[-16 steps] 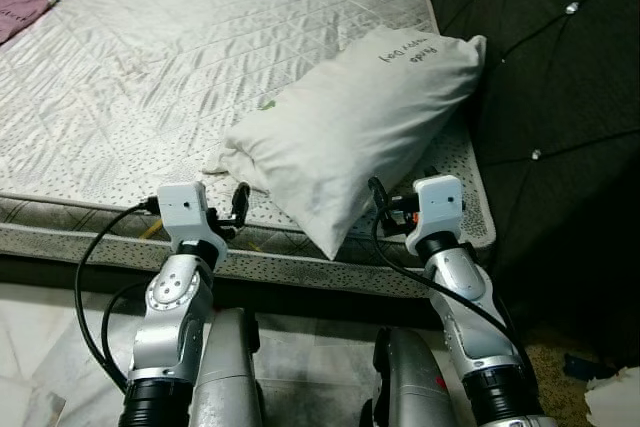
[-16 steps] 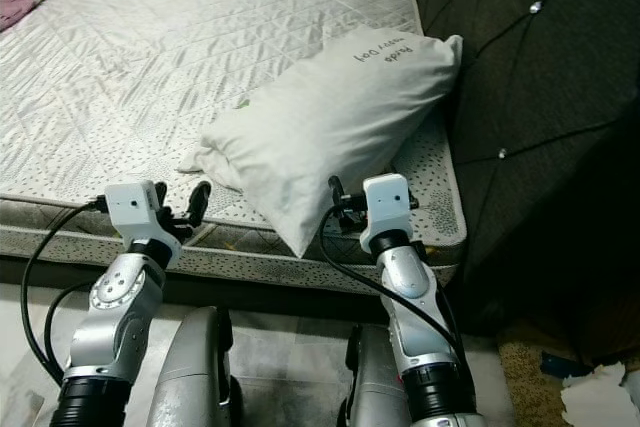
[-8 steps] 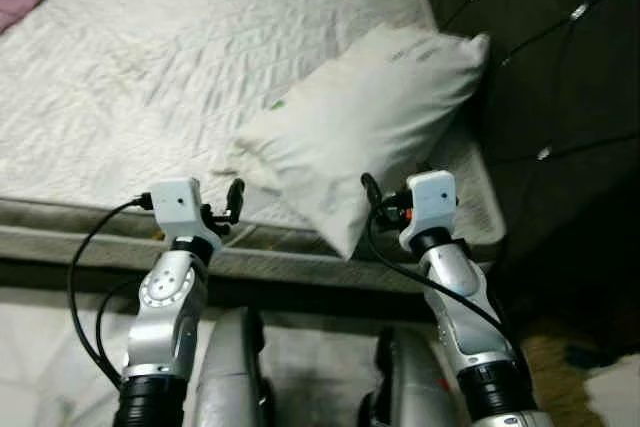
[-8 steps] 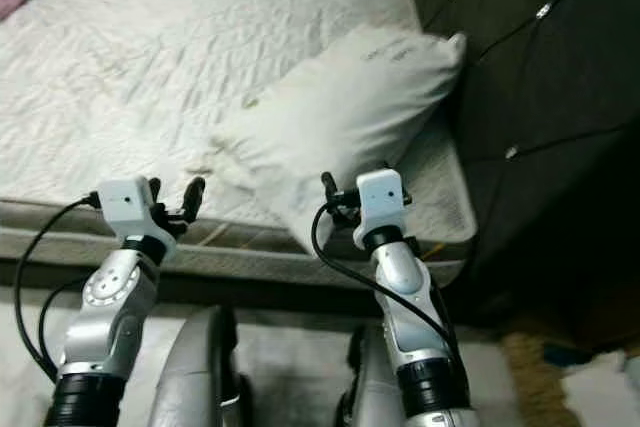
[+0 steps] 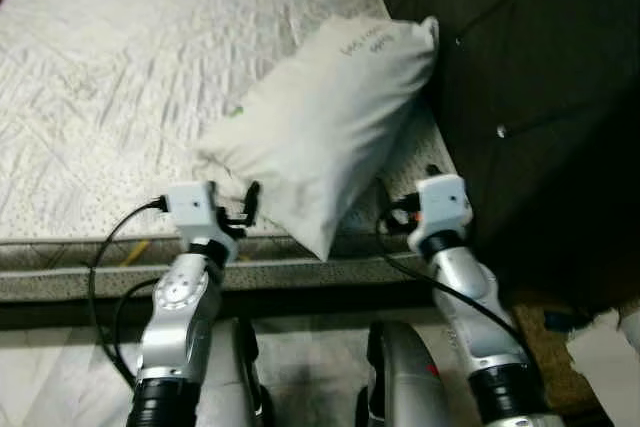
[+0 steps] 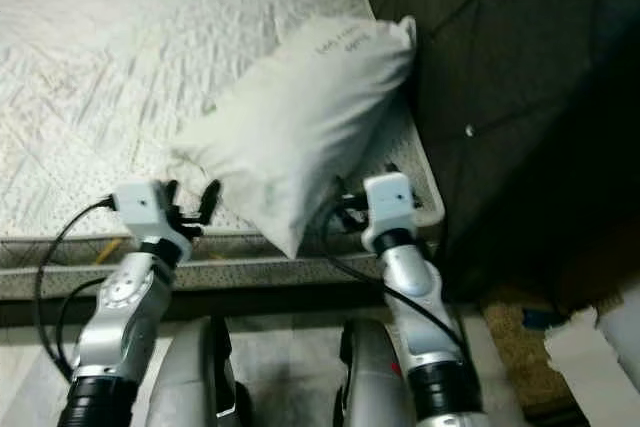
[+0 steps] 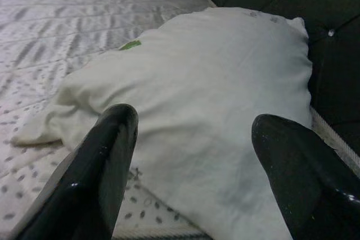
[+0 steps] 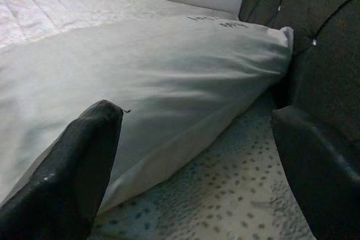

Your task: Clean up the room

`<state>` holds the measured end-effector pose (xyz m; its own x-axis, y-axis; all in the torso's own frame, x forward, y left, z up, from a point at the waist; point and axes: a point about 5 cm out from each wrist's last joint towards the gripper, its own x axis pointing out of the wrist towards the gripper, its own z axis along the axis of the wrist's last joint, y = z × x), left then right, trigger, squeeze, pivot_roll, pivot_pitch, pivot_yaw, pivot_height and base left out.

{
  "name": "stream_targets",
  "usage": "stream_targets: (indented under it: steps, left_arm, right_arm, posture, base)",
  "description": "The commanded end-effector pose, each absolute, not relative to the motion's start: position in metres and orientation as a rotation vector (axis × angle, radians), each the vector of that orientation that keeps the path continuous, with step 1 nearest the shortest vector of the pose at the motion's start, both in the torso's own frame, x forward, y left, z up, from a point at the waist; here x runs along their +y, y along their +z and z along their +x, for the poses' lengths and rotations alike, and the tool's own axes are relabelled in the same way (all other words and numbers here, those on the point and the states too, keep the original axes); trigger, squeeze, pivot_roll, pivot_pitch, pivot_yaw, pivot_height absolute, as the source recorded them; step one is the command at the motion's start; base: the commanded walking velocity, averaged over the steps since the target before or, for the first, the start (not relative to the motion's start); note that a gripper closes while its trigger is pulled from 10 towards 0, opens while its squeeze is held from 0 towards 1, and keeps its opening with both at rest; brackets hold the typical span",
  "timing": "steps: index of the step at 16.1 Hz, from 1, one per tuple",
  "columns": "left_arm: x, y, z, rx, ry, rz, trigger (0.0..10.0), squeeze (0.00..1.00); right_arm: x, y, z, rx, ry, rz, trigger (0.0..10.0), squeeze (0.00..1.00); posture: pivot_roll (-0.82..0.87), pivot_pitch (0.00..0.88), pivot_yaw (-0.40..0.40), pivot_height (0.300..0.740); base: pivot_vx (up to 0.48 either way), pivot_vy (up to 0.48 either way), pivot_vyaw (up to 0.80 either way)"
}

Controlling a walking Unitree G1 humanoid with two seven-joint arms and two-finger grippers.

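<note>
Quilted white mattress [image 5: 120,77] carries a plump white pillow [image 5: 320,127] near the dark tufted headboard [image 5: 520,97]. Left gripper [image 7: 188,155] and right gripper [image 8: 197,155] hover before it, fingers spread.

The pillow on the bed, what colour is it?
The pillow is plain off-white, with a small green tag; the left wrist view shows it best.

A dark tufted headboard [image 5: 520,77] stands along the bare mattress's [image 5: 110,77] right edge, above a pale floor [image 5: 50,377].
</note>
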<state>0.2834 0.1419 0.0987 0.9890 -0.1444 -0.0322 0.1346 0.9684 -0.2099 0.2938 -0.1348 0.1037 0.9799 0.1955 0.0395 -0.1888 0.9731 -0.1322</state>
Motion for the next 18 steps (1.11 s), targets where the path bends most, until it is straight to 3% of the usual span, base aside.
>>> stream_targets:
  steps: [1,5,10,13,18]
  left_arm:
    - [0.148,0.100,0.284,0.044,-0.126,-0.198,10.0,0.00]
    - [0.147,0.098,0.284,0.060,-0.121,-0.194,10.0,0.00]
    - [0.146,0.097,0.284,0.069,-0.124,-0.188,10.0,0.00]
    - [0.148,0.095,0.283,0.098,-0.116,-0.166,10.0,0.00]
    - [0.168,0.089,0.261,0.154,-0.055,-0.102,10.0,0.00]
  right_arm:
    - [-0.132,0.102,0.295,-0.038,0.195,-0.121,10.0,0.00]
    - [-0.132,0.101,0.295,-0.036,0.201,-0.125,10.0,0.00]
    - [-0.130,0.099,0.296,-0.011,0.237,-0.127,10.0,0.00]
    - [-0.115,0.081,0.296,0.139,0.428,-0.147,10.0,0.00]
    - [-0.112,0.071,0.317,0.270,0.437,-0.206,10.0,0.00]
  posture:
    - [0.03,0.093,-0.012,0.592]
    - [0.03,0.091,-0.014,0.592]
    - [0.03,0.085,-0.013,0.592]
    - [0.04,0.083,-0.011,0.592]
    - [0.07,0.090,-0.010,0.592]
  base:
    - [0.262,0.000,0.00]
    - [0.000,0.000,0.00]
    - [0.000,0.000,0.79]
    - [0.000,0.000,0.00]
    - [0.000,0.000,0.00]
